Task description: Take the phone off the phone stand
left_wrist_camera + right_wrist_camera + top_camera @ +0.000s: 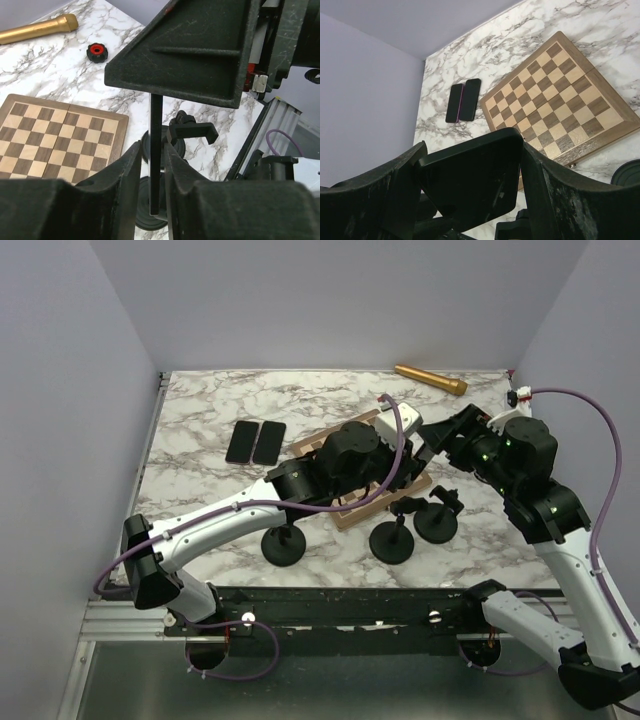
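A black phone [470,180] is clamped across its width between my right gripper's [472,150] fingers. In the left wrist view it hangs edge-on [156,125] below the right gripper's black body [200,45]. My left gripper [152,150] straddles its lower end, with thin gaps showing on both sides. Below it stands a black phone stand with an empty clamp [192,131]. In the top view both grippers, left [400,455] and right [435,440], meet above the chessboard's right end. The stands [392,540] sit just in front, and the phone is hidden between the grippers.
A wooden chessboard [365,508] lies mid-table under the left arm. Two more black phones [255,442] lie side by side at the left. A gold microphone [430,378] lies at the back right, with a red knob [97,51] near it. Another round stand [283,545] sits near the front.
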Controlling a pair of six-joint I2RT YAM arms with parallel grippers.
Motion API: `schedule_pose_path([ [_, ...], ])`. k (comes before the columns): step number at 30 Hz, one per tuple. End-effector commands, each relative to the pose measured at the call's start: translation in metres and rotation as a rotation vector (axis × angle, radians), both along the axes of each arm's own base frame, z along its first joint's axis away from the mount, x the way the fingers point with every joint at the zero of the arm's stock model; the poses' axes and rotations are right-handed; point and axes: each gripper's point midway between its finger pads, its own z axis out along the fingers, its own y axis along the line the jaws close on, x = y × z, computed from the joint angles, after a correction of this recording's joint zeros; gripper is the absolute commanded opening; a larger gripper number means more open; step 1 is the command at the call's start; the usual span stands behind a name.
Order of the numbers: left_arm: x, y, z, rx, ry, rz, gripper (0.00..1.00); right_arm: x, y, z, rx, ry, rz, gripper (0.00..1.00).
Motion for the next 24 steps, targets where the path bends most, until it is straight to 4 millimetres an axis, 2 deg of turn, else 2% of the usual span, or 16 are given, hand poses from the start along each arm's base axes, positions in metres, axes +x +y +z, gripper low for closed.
schedule_pose_path([
  [1, 0.003, 0.000, -0.004, 0.043, -0.018, 0.033, 0.27, -0.003, 0.006, 0.023, 0.069, -0.073, 0.022, 0.01],
  [9, -0.003, -0.008, -0.009, 0.062, -0.016, 0.014, 0.15, -0.006, 0.005, 0.027, 0.089, -0.080, 0.019, 0.01],
  [11, -0.004, -0.010, -0.009, 0.065, -0.019, 0.009, 0.08, -0.006, 0.005, 0.026, 0.094, -0.076, 0.018, 0.01],
  [12, -0.004, -0.010, -0.009, 0.070, -0.020, 0.010, 0.01, -0.009, 0.009, 0.026, 0.102, -0.074, 0.041, 0.01],
  [13, -0.004, -0.010, -0.009, 0.072, -0.018, 0.015, 0.00, -0.010, 0.010, 0.025, 0.103, -0.071, 0.049, 0.01],
  [19, -0.003, -0.011, -0.007, 0.070, -0.006, 0.035, 0.01, -0.013, 0.009, 0.033, 0.117, -0.088, 0.049, 0.01],
  [22, -0.002, -0.011, -0.008, 0.064, -0.001, 0.045, 0.17, -0.014, 0.006, 0.036, 0.117, -0.091, 0.038, 0.01],
  [24, -0.002, -0.012, -0.007, 0.065, -0.004, 0.050, 0.23, -0.014, 0.006, 0.037, 0.121, -0.093, 0.035, 0.01],
])
